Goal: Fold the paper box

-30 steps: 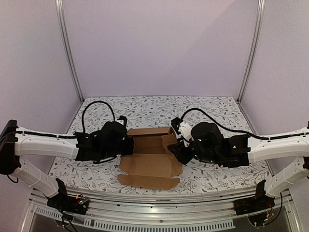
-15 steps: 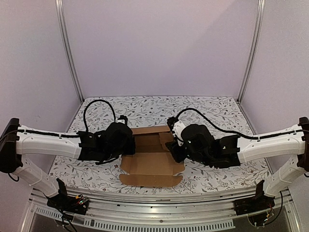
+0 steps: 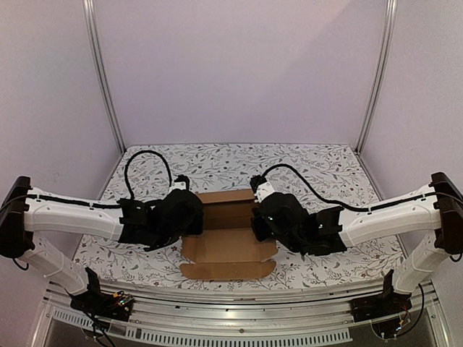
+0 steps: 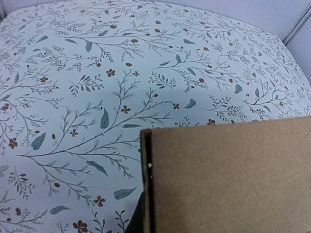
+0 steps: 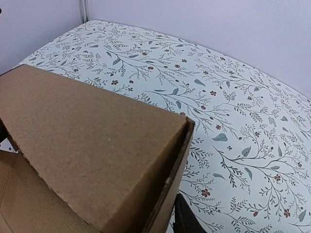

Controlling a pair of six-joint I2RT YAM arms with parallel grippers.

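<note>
The paper box (image 3: 228, 246) is plain brown cardboard lying between the two arms, with its back wall up and its front flap flat on the table. My left gripper (image 3: 194, 217) is shut on the box's left side wall (image 4: 228, 179). In the left wrist view only one dark finger (image 4: 133, 219) shows, outside the doubled cardboard edge. My right gripper (image 3: 255, 218) pinches the right side wall (image 5: 97, 145), which is folded over double. One dark finger (image 5: 187, 221) presses on that wall's outer face, and cardboard hides the other finger.
The table carries a white cloth with a leaf and flower print (image 3: 318, 170). Purple walls and metal posts (image 3: 105, 79) close in the back and sides. Black cables (image 3: 145, 155) loop over both wrists.
The right arm has moved left and in against the box, folding the right side wall up and over, and its jaws have narrowed onto it. The left arm nudged slightly right.
</note>
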